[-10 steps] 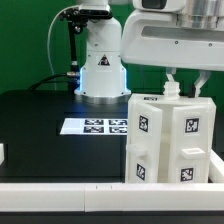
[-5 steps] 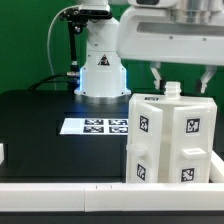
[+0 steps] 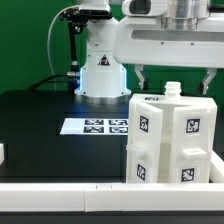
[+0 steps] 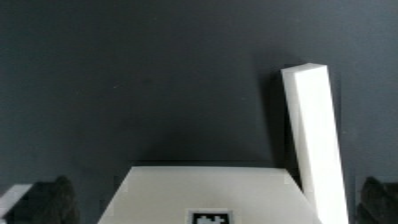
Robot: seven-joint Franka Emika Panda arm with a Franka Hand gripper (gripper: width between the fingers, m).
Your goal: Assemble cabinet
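The gripper (image 3: 175, 80) hangs spread wide, gripping nothing. The cabinet (image 3: 165, 140) stands just beneath it, its top between the jaws. Any sideways move now could catch a jaw on it and knock it askew.

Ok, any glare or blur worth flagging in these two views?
Exterior view: sharp, evenly lit, but the white cabinet nearly washes out; faint sheen on the black table. Wrist view: softer, the white rail glares bright, the pincer shows as dark, unfocused shapes.
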